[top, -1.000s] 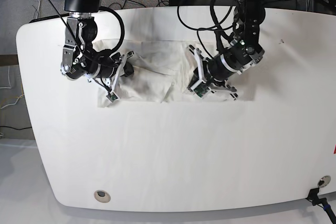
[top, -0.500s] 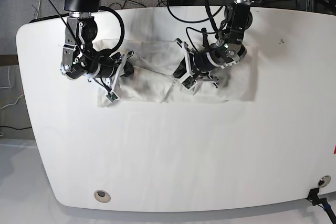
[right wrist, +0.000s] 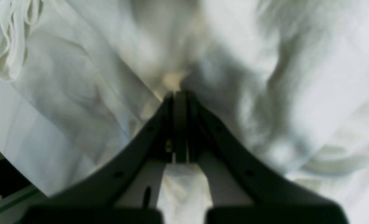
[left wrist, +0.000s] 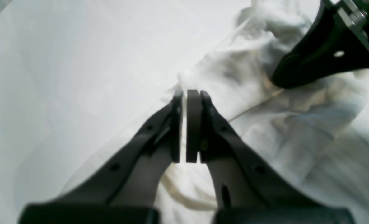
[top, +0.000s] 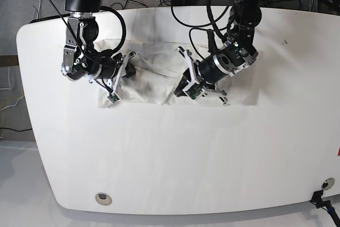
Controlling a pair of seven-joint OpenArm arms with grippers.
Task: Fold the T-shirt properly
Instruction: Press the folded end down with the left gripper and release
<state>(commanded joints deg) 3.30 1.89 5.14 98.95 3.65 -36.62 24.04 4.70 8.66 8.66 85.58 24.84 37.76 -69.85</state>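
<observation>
- The T-shirt (top: 154, 81) is lying crumpled on the far half of the white table (top: 175, 158), well back from the near edge, with its long axis running side to side across the table.
- Only plain white cloth is showing; which end is the neck and which the hem cannot be told from these views.
- The right gripper (top: 129, 70) is sitting at the T-shirt's end on the base view's left, with its arm lying low over the cloth there.
- In the right wrist view, the right gripper (right wrist: 178, 96) is showing its fingers pressed together, with folds of T-shirt (right wrist: 265, 77) bunching right at the tips; whether cloth is actually being pinched cannot be told.
- The left gripper (top: 178, 90) is reaching down at the middle of the T-shirt, at its near edge, its arm slanting across the cloth from the far side.
- In the left wrist view, the left gripper (left wrist: 187, 93) is showing its fingers nearly together, with only a thin slit between the pads, and its tips are sitting at the edge of the T-shirt (left wrist: 265, 102) where cloth is meeting bare table (left wrist: 63, 62); whether it is gripping anything cannot be told.
- A part of the other arm (left wrist: 327, 46) is showing dark over the cloth at that view's top right.
- Both arms are covering parts of the T-shirt, so its full outline is not visible.
- Black cables (top: 202, 3) are trailing beyond the table's far edge.
- A small round fitting (top: 103, 199) is sitting near the table's near edge, well apart from the T-shirt.
</observation>
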